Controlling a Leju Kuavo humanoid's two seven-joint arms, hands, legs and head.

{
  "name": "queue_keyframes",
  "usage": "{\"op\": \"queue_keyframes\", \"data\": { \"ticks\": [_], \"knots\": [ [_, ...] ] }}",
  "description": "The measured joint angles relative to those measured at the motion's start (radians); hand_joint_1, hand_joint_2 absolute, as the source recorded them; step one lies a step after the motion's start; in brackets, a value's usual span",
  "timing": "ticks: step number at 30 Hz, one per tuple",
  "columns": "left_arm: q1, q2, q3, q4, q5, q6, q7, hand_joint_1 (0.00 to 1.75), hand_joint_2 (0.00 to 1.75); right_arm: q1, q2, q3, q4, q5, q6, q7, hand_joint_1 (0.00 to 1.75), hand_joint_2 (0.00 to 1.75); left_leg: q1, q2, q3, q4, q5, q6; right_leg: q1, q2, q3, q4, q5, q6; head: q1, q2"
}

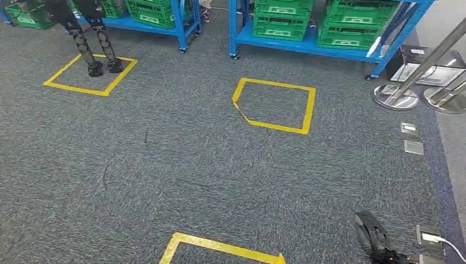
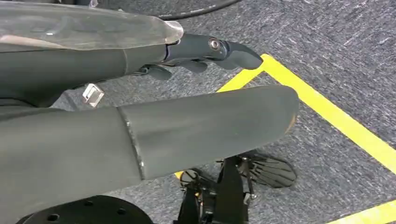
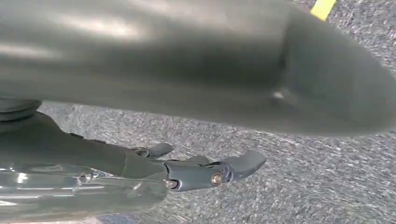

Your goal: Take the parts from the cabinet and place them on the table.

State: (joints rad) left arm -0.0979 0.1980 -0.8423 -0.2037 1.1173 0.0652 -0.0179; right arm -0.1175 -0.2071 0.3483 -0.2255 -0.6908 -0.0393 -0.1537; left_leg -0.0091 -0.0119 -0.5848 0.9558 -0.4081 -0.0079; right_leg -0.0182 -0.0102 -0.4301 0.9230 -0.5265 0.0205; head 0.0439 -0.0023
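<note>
While both hands [image 2: 205, 53] hang, crates [image 1: 283, 19] wait

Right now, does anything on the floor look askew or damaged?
The middle yellow tape square looks odd: its left edge kinks inward and the lower left corner is cut off, unlike the neat square at left. Nothing spilled.

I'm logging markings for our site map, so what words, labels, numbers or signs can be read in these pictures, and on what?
No readable text in any view.
Yellow tape squares on the carpet: plain outlines, no lettering.
Green crates on the blue shelving: no label legible.
Floor socket plates: too small to read.
Dark box beside the shelving: pale patch, blurred, unreadable.
</note>
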Motion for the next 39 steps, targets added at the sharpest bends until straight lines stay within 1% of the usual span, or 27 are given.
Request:
{"op": "queue_keyframes", "data": {
  "ticks": [2,5,6,7,8,9,10,12,13,14,15,17,18,19,20,23,24,25,27,28,29,30,33,34,36,37,39],
  "knots": [
    [0.0,0.0,0.0,0.0,0.001,0.001,0.0,0.0,0.0,-0.003,0.0,0.0,0.0,0.0,0.001,0.001,0.0,0.0,-0.001,0.002,0.0,0.002,-0.001,0.001,-0.001,0.0,0.005,-0.009,-0.004,0.008,0.002,0.0],
    [-0.001,0.0,0.0,0.0,0.003,0.001,0.001,0.0,0.0,-0.005,0.0,0.0,0.0,0.0,0.002,0.003,0.0,0.0,-0.002,0.001,0.001,0.003,-0.002,0.004,-0.001,0.0,0.005,-0.012,-0.002,0.011,0.0,0.0],
    [0.0,0.002,0.0,0.0,0.003,0.001,0.001,0.0,0.0,-0.006,0.002,0.0,0.0,0.0,0.002,0.003,0.0,0.0,-0.009,0.0,0.001,0.006,-0.007,0.019,-0.009,-0.002,0.008,-0.021,0.002,0.026,-0.003,0.0],
    [-0.001,0.002,0.0,0.0,0.003,0.001,0.001,0.0,0.0,-0.008,0.002,0.0,0.0,0.0,0.002,0.003,0.0,0.0,-0.008,0.002,0.007,-0.009,-0.002,0.03,-0.004,-0.003,0.013,-0.029,0.005,0.031,-0.007,0.0],
    [-0.001,0.001,0.0,0.0,0.003,0.002,0.001,0.0,0.0,-0.009,0.002,0.0,-0.001,0.0,0.002,0.003,0.0,0.0,0.009,0.002,0.023,-0.037,0.008,0.043,-0.001,-0.002,0.019,-0.03,0.003,0.031,-0.005,0.0],
    [-0.001,0.0,0.0,0.0,0.003,0.002,0.002,0.0,0.0,-0.01,0.002,0.0,0.0,0.0,0.002,0.002,0.0,0.0,0.007,0.003,0.033,-0.049,0.013,0.043,-0.001,0.002,0.011,-0.003,-0.013,0.031,-0.002,0.0],
    [-0.001,0.0,0.0,0.0,0.003,0.002,0.002,0.0,0.0,-0.01,0.002,0.0,0.0,0.0,0.003,0.002,0.0,0.0,0.009,0.004,0.036,-0.053,0.015,0.047,-0.001,0.004,-0.02,0.061,-0.051,0.031,0.002,0.0],
    [-0.002,-0.001,0.0,0.0,0.003,0.002,0.002,0.0,0.0,-0.01,0.002,0.0,0.0,0.0,0.002,0.003,0.0,0.0,0.009,0.004,0.037,-0.053,0.015,0.047,-0.005,0.006,-0.115,0.244,-0.131,0.037,0.01,0.0],
    [-0.002,-0.003,0.0,0.0,0.003,0.001,0.002,0.0,0.0,-0.007,0.002,0.0,0.0,0.0,0.002,0.004,0.0,0.0,0.01,0.004,0.037,-0.053,0.015,0.046,-0.009,0.006,-0.152,0.305,-0.144,0.04,0.011,0.0],
    [-0.001,-0.004,0.0,0.0,0.003,0.001,0.002,0.0,0.0,-0.005,0.002,0.0,0.0,0.0,0.002,0.004,0.0,0.0,0.012,0.004,0.037,-0.052,0.015,0.042,-0.012,0.006,-0.163,0.313,-0.128,0.043,0.011,0.0],
    [0.0,-0.005,0.0,0.0,0.003,0.001,0.002,0.0,0.0,-0.005,0.002,0.0,0.001,0.0,0.002,0.004,0.0,0.0,0.016,0.004,0.038,-0.048,0.013,0.036,-0.017,0.006,-0.15,0.27,-0.088,0.047,0.012,0.0],
    [0.0,-0.006,0.0,0.0,0.003,0.001,0.002,0.0,0.0,-0.006,0.002,0.0,0.001,0.0,0.002,0.003,0.0,0.0,0.031,0.004,0.037,-0.028,0.002,0.016,-0.03,0.0,-0.072,0.082,0.024,0.064,0.012,0.0],
    [0.001,0.003,0.0,0.001,0.003,0.002,0.002,0.0,0.0,-0.006,0.007,0.0,0.001,0.0,0.002,0.004,0.0,0.0,0.027,0.005,0.033,-0.015,-0.005,0.003,-0.037,-0.013,-0.052,0.031,0.03,0.076,0.021,0.0],
    [0.0,0.003,-0.001,0.001,0.003,0.003,0.003,0.0,0.0,-0.005,0.009,0.0,0.001,0.0,0.002,0.003,0.0,0.0,0.024,0.006,0.029,0.001,-0.011,-0.006,-0.029,0.005,-0.065,0.036,0.034,0.061,0.03,0.0],
    [-0.001,0.004,-0.001,0.001,0.003,0.004,0.003,0.0,0.0,-0.005,0.008,0.0,0.001,0.0,0.001,0.005,0.0,0.0,0.02,0.005,0.029,0.0,-0.006,-0.009,-0.028,0.007,-0.069,0.047,0.029,0.041,0.02,0.0],
    [-0.001,0.003,-0.001,0.001,0.003,0.004,0.004,0.0,0.0,-0.005,0.011,0.0,0.001,0.0,0.003,0.004,0.0,0.0,0.031,0.006,0.029,-0.002,-0.003,-0.017,-0.023,0.012,-0.07,0.047,0.036,0.014,-0.002,0.0],
    [0.0,0.003,-0.001,0.001,0.003,0.003,0.004,0.0,0.0,-0.005,0.011,0.0,0.001,0.0,0.002,0.004,0.0,0.0,0.033,0.006,0.02,0.025,-0.024,-0.018,-0.022,0.012,-0.07,0.046,0.038,0.008,-0.009,0.0],
    [-0.001,0.002,-0.001,0.001,0.003,0.004,0.005,0.0,0.0,-0.005,0.011,0.0,0.001,0.0,0.002,0.003,0.0,0.0,0.033,0.007,-0.007,0.083,-0.063,-0.019,-0.02,0.012,-0.072,0.046,0.039,0.002,-0.015,0.0],
    [-0.001,0.001,-0.001,0.001,0.003,0.004,0.005,0.0,0.0,-0.005,0.011,0.0,0.001,0.0,0.001,0.003,0.0,0.0,0.03,0.007,-0.088,0.258,-0.147,-0.022,-0.012,0.01,-0.076,0.046,0.04,-0.004,-0.02,0.0],
    [0.0,0.0,-0.001,0.001,0.003,0.004,0.005,0.0,0.0,-0.005,0.011,0.0,0.001,0.0,0.002,0.003,0.0,0.0,0.03,0.007,-0.121,0.327,-0.169,-0.019,-0.007,0.01,-0.078,0.046,0.04,-0.007,-0.02,0.0],
    [0.001,-0.001,-0.001,0.001,0.003,0.004,0.005,0.0,0.0,-0.005,0.011,0.0,0.001,0.0,0.002,0.003,0.0,0.0,0.028,0.007,-0.134,0.35,-0.167,-0.015,-0.001,0.011,-0.078,0.046,0.039,-0.009,-0.021,0.0],
    [0.001,-0.002,-0.001,0.001,0.003,0.004,0.005,0.0,0.0,-0.005,0.011,0.0,0.002,0.0,0.002,0.003,0.0,0.0,0.023,0.007,-0.12,0.318,-0.139,-0.007,0.003,0.012,-0.077,0.046,0.039,-0.011,-0.021,0.0],
    [0.001,0.0,-0.001,0.001,0.003,0.004,0.005,0.0,0.0,-0.006,0.011,0.0,0.001,0.0,0.002,0.003,0.0,0.0,0.001,0.005,0.004,0.061,-0.014,0.035,0.011,0.015,-0.07,0.046,0.035,-0.015,-0.021,0.0],
    [0.0,0.003,-0.001,0.001,0.003,0.005,0.005,0.0,0.0,-0.006,0.012,0.0,0.001,0.0,0.002,0.003,0.0,0.0,-0.008,0.007,0.025,0.019,-0.026,0.047,0.015,0.016,-0.073,0.047,0.032,-0.012,-0.021,0.0],
    [-0.002,0.002,-0.001,0.0,0.003,0.005,0.005,0.0,0.0,-0.006,0.011,0.0,0.002,0.0,0.002,0.004,0.0,0.0,-0.006,0.008,0.025,0.003,-0.02,0.037,0.017,0.016,-0.077,0.051,0.027,-0.012,-0.021,0.0],
    [-0.003,0.0,-0.001,0.0,0.003,0.005,0.005,0.0,0.0,-0.006,0.011,0.0,0.002,0.0,0.002,0.003,0.0,0.0,-0.004,0.007,0.028,0.003,-0.025,0.015,0.018,0.017,-0.076,0.05,0.025,-0.026,-0.018,0.0],
    [0.001,0.0,-0.002,0.001,0.003,0.006,0.005,0.0,0.0,-0.007,0.012,0.0,0.002,0.0,0.002,0.003,0.0,0.0,-0.008,0.006,0.029,0.003,-0.025,0.021,0.015,0.016,-0.073,0.049,0.024,-0.021,-0.017,0.0]
  ]
}}
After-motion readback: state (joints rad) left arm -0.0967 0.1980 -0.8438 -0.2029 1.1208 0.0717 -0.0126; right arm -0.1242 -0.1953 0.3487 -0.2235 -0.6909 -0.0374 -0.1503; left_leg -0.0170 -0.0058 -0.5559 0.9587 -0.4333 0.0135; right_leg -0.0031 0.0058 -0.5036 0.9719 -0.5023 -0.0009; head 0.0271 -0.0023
